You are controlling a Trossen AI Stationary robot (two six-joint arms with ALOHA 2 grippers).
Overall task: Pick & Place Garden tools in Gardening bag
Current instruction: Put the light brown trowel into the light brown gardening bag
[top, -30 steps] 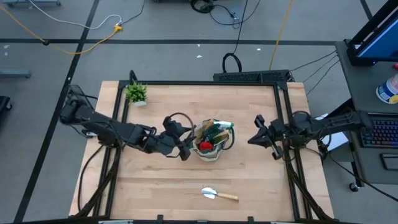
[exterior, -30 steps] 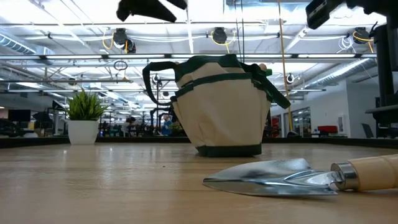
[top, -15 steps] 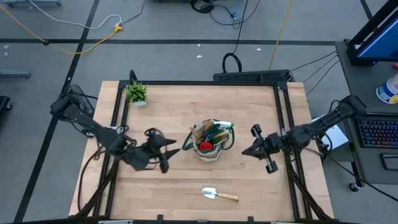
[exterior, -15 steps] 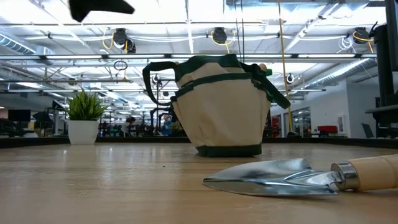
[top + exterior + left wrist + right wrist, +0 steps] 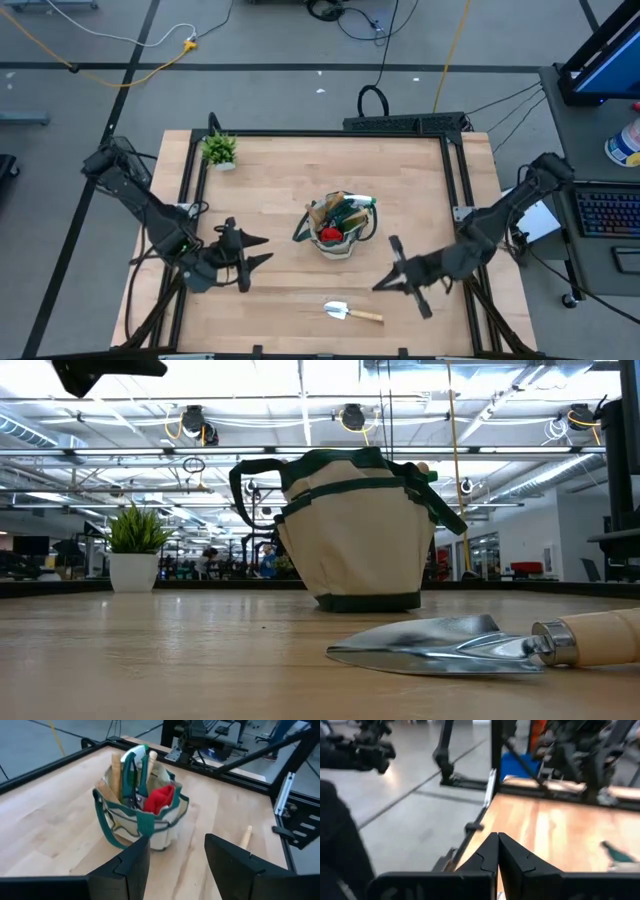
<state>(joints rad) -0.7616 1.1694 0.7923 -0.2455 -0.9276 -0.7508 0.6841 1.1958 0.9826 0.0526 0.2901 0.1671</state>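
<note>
Bright even overhead light, glaring ceiling strips behind the gardening bag [image 5: 350,530], soft shadows, right wrist view motion-blurred

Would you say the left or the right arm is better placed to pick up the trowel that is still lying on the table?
The right, probably. The right gripper hangs close beside the trowel, fingers shut. The left gripper, open, sits farther off, left of the gardening bag, which already holds other tools.

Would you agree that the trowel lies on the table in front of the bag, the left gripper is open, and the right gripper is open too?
Not quite: the right gripper is shut, its fingers pressed together in the right wrist view. The rest holds: the trowel lies on the table in front of the bag, and the left gripper is open.
</note>
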